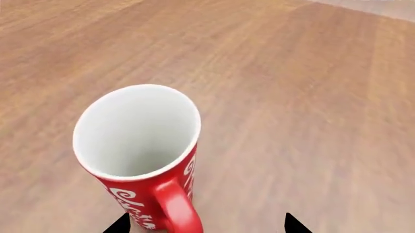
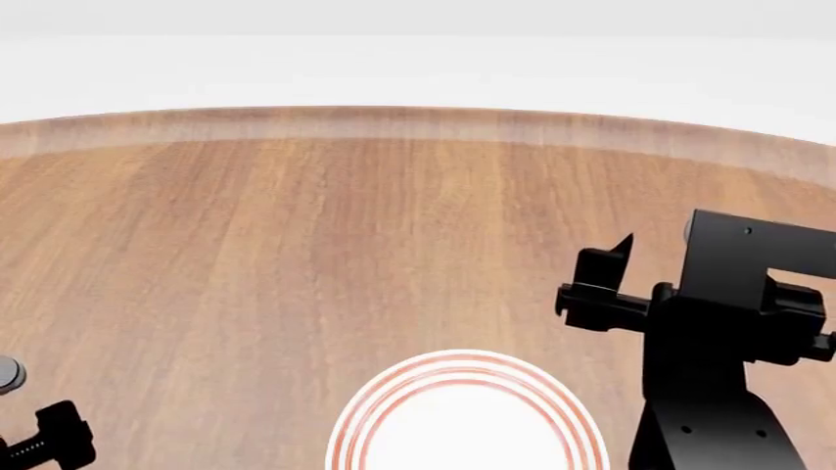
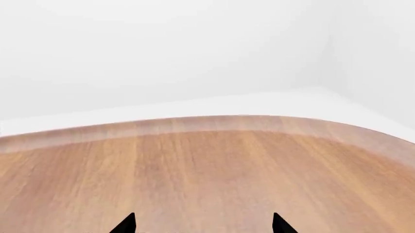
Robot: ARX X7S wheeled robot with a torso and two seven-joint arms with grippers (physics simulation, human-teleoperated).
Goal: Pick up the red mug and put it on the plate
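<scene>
While left gripper [image 1: 206,224] hovers open-jawed by red mug [image 1: 139,145], we note mug upright on wooden table [image 1: 304,97], handle between fingertips, body ungrasped. Plate [image 2: 467,416] at near table edge. Right gripper [image 3: 204,224] open over bare wood.

The red mug [image 1: 146,160], slim with white scrollwork and a white inside, is standing upright on the wooden table, empty, its loop handle facing the left wrist camera. The plate [image 2: 465,416], white with red rim rings, is lying flat at the table's near edge, centre.
</scene>
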